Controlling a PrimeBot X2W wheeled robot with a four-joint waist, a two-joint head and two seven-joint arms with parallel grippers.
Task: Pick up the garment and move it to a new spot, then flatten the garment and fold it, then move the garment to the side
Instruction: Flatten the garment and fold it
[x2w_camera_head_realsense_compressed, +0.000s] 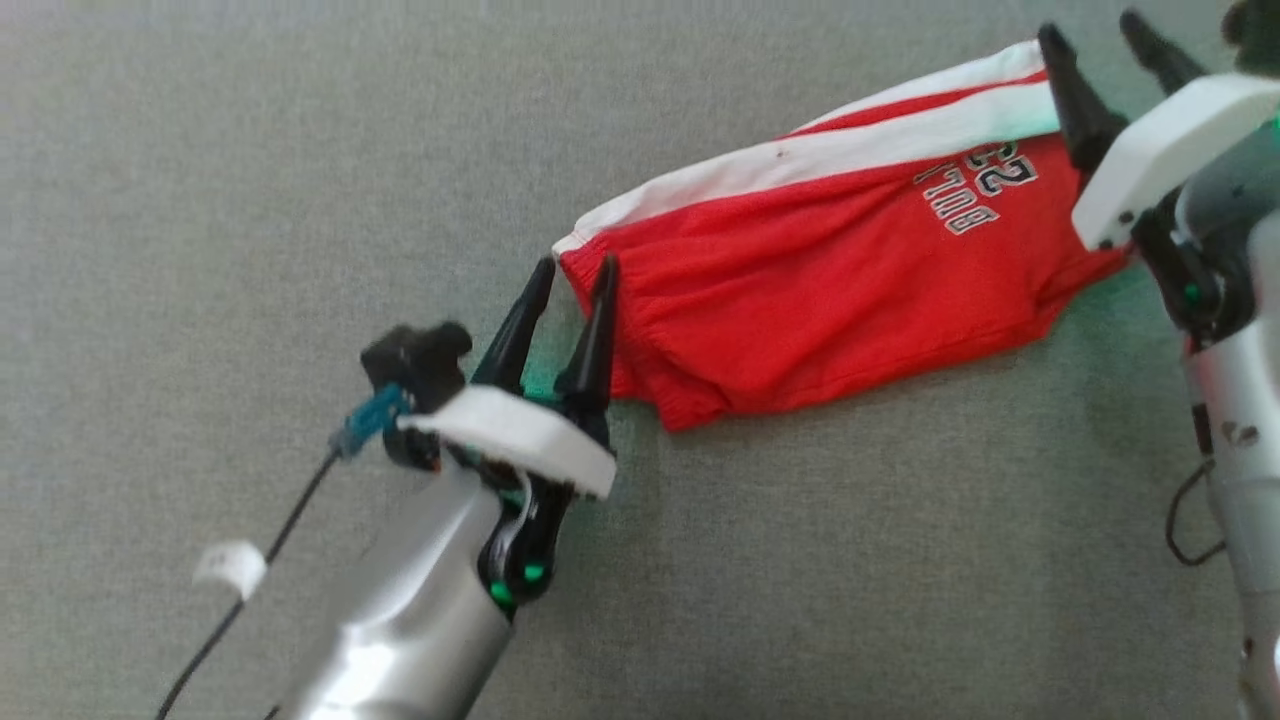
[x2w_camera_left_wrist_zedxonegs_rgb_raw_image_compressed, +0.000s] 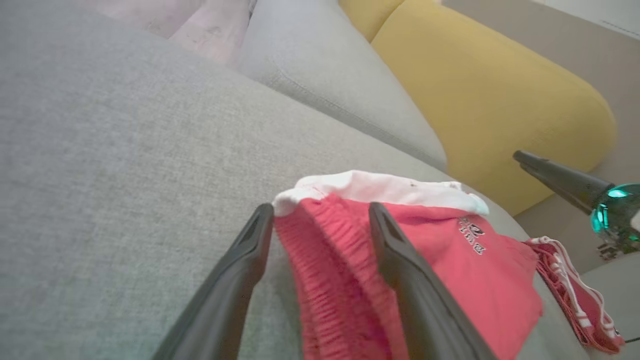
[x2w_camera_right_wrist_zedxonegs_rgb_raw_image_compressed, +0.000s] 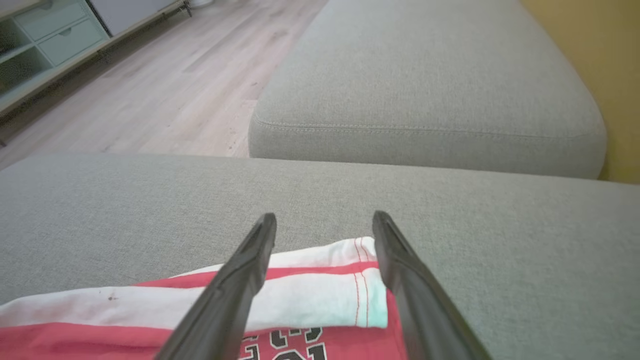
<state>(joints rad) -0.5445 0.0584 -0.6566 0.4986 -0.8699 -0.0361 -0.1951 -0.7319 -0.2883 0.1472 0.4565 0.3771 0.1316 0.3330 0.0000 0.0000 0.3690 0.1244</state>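
Red shorts (x2w_camera_head_realsense_compressed: 820, 270) lie stretched between two parted claws on a grey cushion (x2w_camera_head_realsense_compressed: 300, 150).
The shorts lie flat and slanted, with white side stripes along the upper edge and pale lettering, upside down, near the right end. The left claw (x2w_camera_head_realsense_compressed: 576, 265) points at the gathered waistband end, its fingers apart; one tip is just beside the white corner and the other overlaps the red band. The right claw (x2w_camera_head_realsense_compressed: 1088, 25) stands at the opposite end, fingers also apart, one finger crossing the white stripes there. A dark cable (x2w_camera_head_realsense_compressed: 290, 515) carrying a white tag (x2w_camera_head_realsense_compressed: 232, 565) trails from the left arm.
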